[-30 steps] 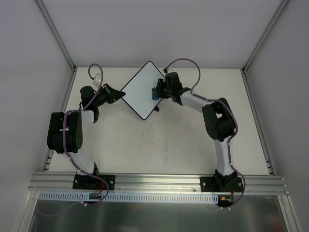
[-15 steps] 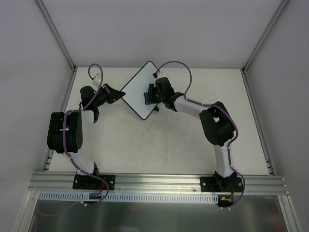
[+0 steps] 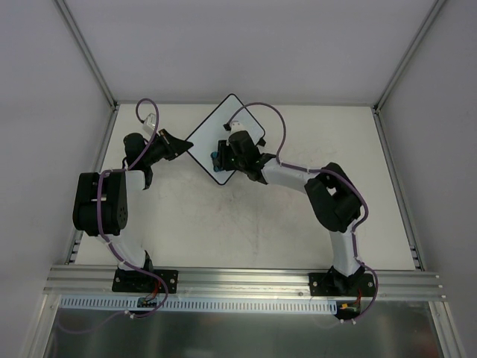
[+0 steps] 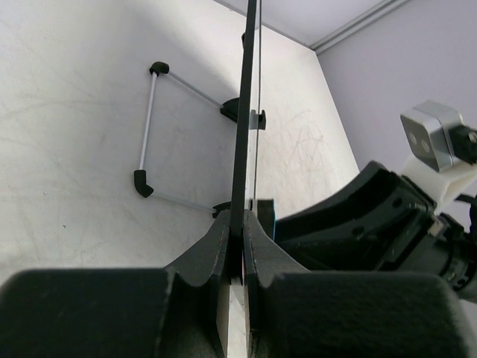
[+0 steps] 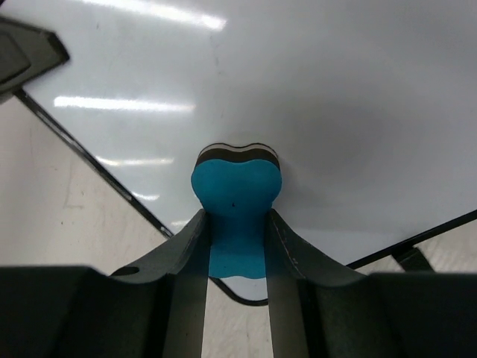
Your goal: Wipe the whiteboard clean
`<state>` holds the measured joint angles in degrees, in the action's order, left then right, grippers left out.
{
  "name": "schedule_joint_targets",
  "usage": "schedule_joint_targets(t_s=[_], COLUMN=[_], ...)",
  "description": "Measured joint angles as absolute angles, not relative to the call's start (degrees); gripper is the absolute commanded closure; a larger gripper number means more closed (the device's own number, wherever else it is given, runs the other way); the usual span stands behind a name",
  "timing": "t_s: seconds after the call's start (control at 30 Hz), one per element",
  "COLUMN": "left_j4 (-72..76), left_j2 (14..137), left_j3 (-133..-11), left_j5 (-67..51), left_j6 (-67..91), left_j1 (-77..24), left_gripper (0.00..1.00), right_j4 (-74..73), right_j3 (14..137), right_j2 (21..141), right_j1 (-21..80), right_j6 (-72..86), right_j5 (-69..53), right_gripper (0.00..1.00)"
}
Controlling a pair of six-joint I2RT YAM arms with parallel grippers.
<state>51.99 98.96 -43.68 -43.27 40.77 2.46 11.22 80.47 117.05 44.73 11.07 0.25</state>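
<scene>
- Evidently, the wiping step is in hand: a small blue foam eraser block (image 5: 235,201) with a dark felt face is pressed against the small white rectangular whiteboard (image 3: 223,134) with its thin black rim.
- The whiteboard is found near the far edge of the pale worktop (image 3: 261,224), a little left of that edge's middle. It is turned so that its corners point like a diamond, and it appears to be propped on a thin wire stand (image 4: 147,127) – how steeply cannot be told.
- The eraser block is set near the board's near-left rim, close to its nearest corner.
- For a good wipe, the felt is best laid flat on the surface, not on one edge, with steady, moderate pressure.
- Strokes are best overlapped and carried up to the rim. They should not run off it, since the block could catch there and be pulled from the grip.
- Pressure should be matched to the counter-hold, so that the board is not pushed round or tipped on its stand.
- The right gripper (image 5: 235,220) is closed on the eraser block, whose blue foam is squeezed between the two fingers. Only the felt touches the board.
- The left gripper (image 4: 242,224) is clamped on the whiteboard's left corner, the rim being seen edge-on between its jaws.
- No scribbles are seen on the part shown by the right wrist camera – whether any remain elsewhere cannot be told.
</scene>
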Motion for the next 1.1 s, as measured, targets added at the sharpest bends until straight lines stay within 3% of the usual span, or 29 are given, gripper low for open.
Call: schedule_joint_targets(t_s=[0.4, 0.73, 0.97, 1.1], left_j4=[53.52, 55.29, 55.40, 55.42], left_j2=[99.02, 100.14, 100.14, 100.18], left_j3=[-43.70, -43.86, -43.86, -43.86], left_j5=[-45.19, -45.36, -45.41, -45.41], left_j6=[38.39, 40.99, 41.39, 41.54], left_j1=[2.44, 1.98, 1.96, 1.96], left_gripper=[1.00, 1.00, 1.00, 1.00], right_j4=[10.50, -1.26, -8.12, -12.58], right_j3=[72.95, 65.39, 61.41, 59.00], right_j2=[114.39, 103.35, 89.67, 86.46], right_j1=[51.55, 57.45, 55.48, 48.51], right_j6=[11.05, 9.13, 8.51, 8.54], right_j5=[-0.21, 0.23, 4.08, 4.45], right_gripper=[1.00, 1.00, 1.00, 1.00])
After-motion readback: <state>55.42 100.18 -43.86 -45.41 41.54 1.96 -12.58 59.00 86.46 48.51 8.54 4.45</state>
